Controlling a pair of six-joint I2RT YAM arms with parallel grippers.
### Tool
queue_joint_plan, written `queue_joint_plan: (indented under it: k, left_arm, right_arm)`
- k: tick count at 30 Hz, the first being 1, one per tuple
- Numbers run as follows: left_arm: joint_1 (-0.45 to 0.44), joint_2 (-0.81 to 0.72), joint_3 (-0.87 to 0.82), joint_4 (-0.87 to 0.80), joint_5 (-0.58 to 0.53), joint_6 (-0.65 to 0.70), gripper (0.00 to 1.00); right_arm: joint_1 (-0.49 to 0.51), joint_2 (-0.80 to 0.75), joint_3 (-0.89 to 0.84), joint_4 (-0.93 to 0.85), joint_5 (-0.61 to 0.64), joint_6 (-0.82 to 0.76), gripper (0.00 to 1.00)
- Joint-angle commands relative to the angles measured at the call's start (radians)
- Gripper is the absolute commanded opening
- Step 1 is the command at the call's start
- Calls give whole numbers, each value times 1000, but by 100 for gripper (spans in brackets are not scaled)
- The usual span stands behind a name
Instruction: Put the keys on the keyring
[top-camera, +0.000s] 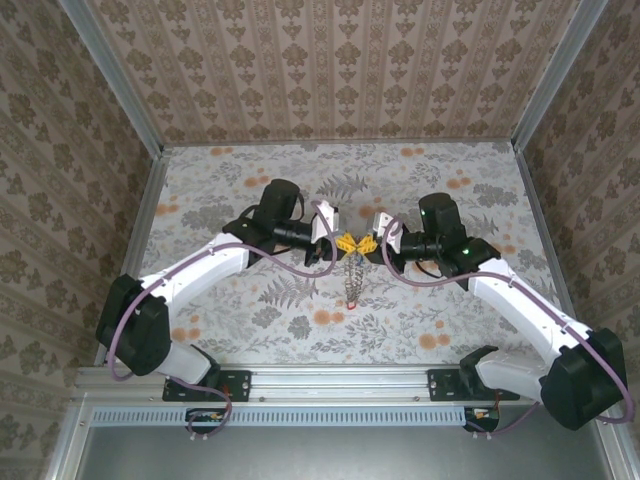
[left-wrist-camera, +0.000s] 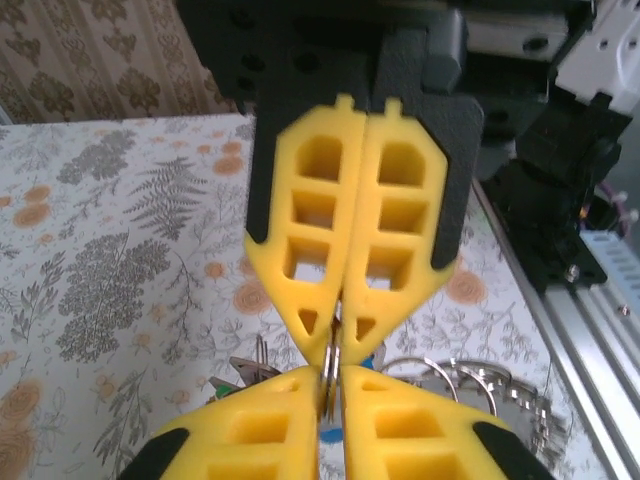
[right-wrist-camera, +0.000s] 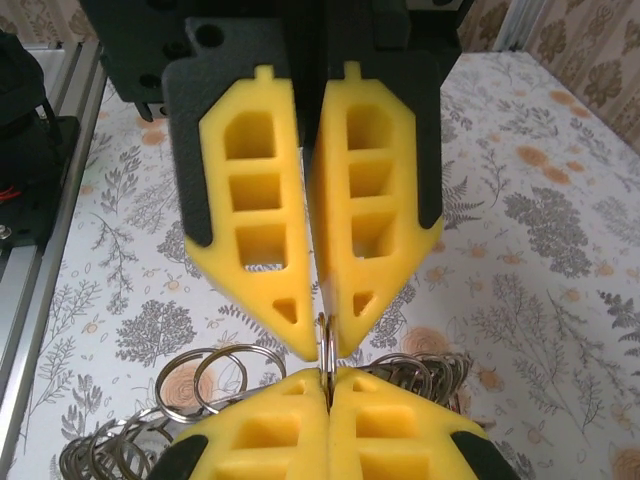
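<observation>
Left gripper (left-wrist-camera: 341, 318) and right gripper (right-wrist-camera: 322, 335) are meeting tip-to-tip, only the right jaws pinching the keyring (top-camera: 352, 278); its bunch is hanging below.

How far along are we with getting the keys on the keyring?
Done: the keyring is gripped by the right gripper only, its grey bunch trailing toward the near edge. In hand: the left gripper and right gripper meet tip to tip, only the right jaws shut on one thin loop of it. Left: threading the tagged keys; I can't tell whether any is on yet.
</observation>
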Motion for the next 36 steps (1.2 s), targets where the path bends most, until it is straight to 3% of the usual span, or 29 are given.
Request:
queue_joint_plan:
  k: [1, 17, 23, 26, 30, 36]
  left_arm:
    - [-23, 1, 68, -120, -68, 82, 17]
    - [-70, 58, 144, -222, -150, 148, 15]
    - [-70, 69, 155, -228, -144, 148, 0]
    - [-56, 63, 145, -201, -91, 123, 0]
    - [-12, 33, 77, -44, 36, 11, 0]
    - [9, 7, 22, 80, 114, -58, 0]
  right_arm:
    - [2, 14, 79, -98, -20, -69, 0]
    - [20, 22, 124, -179, 0, -131, 0]
    - [21, 12, 113, -160, -8, -128, 0]
    - [20, -3, 84, -124, 8, -119, 5]
    - [14, -20, 23, -50, 33, -83, 12]
    - [4, -32, -62, 121, 8, 13, 14]
